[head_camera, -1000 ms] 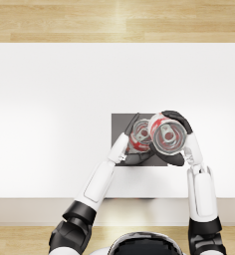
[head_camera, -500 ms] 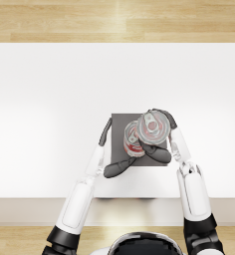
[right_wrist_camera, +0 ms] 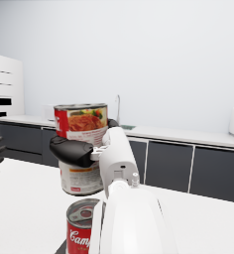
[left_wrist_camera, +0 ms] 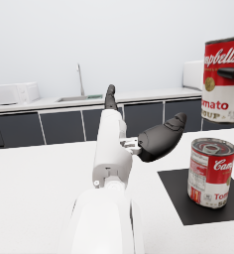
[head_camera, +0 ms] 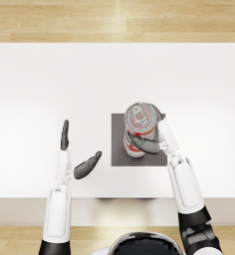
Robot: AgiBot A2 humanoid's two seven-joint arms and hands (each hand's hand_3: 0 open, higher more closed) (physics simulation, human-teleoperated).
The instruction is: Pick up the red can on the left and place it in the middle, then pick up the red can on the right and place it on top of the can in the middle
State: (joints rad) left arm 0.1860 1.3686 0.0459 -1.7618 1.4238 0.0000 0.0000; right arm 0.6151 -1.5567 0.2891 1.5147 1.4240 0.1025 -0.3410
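One red soup can stands upright on the dark mat in the middle of the white table. My right hand grips a second red can by its side and holds it upright just above the first. The left wrist view shows a small gap between the held can and the standing can. The right wrist view shows the held can over the standing can. My left hand is open and holds nothing, well left of the mat.
The white table stretches wide around the mat, with its near edge just before my arms. A wooden floor strip lies beyond the far edge. Kitchen counters stand in the background.
My left hand has let go of the middle can and pulled back to the left, fingers spread. My right hand has carried its can leftward to sit over the middle can.
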